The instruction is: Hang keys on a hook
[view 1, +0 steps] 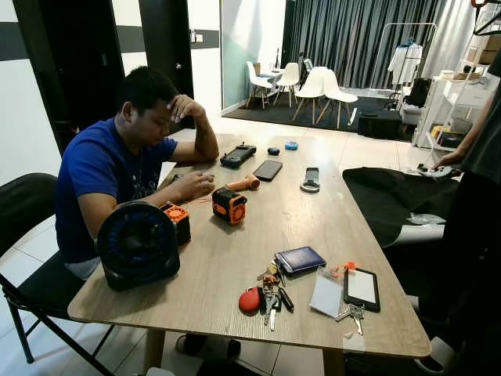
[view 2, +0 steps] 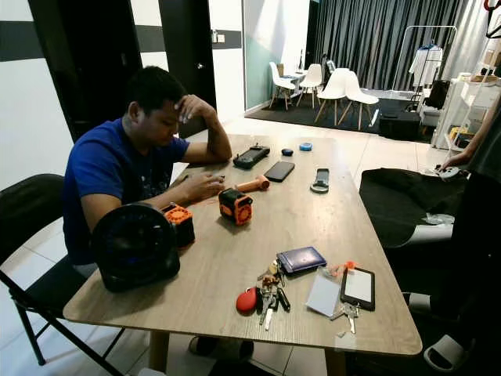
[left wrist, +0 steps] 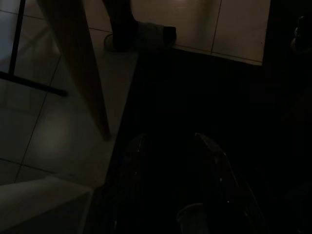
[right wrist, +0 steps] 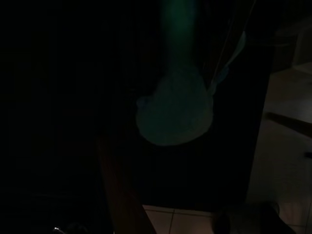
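Observation:
A bunch of keys with a round red fob lies near the front edge of the wooden table. A smaller pair of keys lies to its right, beside a black device with a white screen. My left gripper hangs in the dark below the table, next to a table leg and above the tiled floor. The right wrist view is almost black, with a pale rounded shape in it.
A person in a blue shirt sits at the table's left side. Another person in dark clothes stands at the right. On the table are a black round fan, orange-black devices, a blue wallet, phones and a white card.

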You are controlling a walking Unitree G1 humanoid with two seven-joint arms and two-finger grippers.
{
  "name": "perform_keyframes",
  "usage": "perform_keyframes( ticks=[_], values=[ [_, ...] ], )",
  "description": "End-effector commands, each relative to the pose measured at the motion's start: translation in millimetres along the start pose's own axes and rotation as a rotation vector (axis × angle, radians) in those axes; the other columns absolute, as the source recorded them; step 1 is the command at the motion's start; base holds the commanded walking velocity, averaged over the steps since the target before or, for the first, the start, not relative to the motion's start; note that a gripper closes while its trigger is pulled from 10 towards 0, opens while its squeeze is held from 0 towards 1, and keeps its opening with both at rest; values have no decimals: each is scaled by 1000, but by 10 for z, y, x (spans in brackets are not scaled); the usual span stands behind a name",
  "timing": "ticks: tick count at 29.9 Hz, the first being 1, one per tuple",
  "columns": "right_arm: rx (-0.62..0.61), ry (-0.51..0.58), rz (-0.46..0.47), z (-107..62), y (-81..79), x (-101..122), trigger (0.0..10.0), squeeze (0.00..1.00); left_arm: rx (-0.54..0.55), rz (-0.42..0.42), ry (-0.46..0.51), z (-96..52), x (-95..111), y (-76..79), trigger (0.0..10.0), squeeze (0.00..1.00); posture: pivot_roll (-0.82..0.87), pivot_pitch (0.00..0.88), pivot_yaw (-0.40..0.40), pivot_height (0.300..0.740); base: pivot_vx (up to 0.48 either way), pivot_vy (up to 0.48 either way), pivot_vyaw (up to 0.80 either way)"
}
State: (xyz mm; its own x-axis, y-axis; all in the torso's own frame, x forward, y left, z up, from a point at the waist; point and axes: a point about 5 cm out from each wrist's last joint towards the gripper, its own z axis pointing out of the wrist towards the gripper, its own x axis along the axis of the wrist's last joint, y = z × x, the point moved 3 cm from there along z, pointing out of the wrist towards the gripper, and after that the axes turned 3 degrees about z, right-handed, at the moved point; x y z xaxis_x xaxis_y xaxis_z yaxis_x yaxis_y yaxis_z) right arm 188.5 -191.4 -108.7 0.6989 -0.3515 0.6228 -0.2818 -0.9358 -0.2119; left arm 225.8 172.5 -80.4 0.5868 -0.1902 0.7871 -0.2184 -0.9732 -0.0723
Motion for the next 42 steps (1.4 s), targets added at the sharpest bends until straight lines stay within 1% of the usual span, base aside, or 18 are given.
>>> perform_keyframes(
  ticks=[1, 8, 22, 33, 42],
  values=[
    [4, -3, -11, -3, -19, -24, 10000, 0, 6, -7, -5, -12, -23, -1, 10000, 0, 73, 21, -7, 740, -349, 0, 0],
    [10, -9, -33, -6, -32, -40, 10000, 0, 16, -11, 6, -15, -8, -24, 10000, 0, 76, 24, -11, 740, -381, 0, 0],
    [18, -5, -42, 1, -61, -29, 10000, 0, 13, -9, 9, -14, 2, -29, 10000, 0, 79, 25, -9, 740, -387, 0, 0],
    [19, -11, -42, -6, -68, -61, 10000, 0, 12, 4, 10, -22, 2, -47, 10000, 0, 87, 25, -7, 740, -379, 0, 0],
    [22, -11, -45, -4, -78, -60, 10000, 0, 4, 11, 27, -33, 9, -40, 10000, 0, 93, 17, -9, 740, -32, 0, 0]
  ],
)
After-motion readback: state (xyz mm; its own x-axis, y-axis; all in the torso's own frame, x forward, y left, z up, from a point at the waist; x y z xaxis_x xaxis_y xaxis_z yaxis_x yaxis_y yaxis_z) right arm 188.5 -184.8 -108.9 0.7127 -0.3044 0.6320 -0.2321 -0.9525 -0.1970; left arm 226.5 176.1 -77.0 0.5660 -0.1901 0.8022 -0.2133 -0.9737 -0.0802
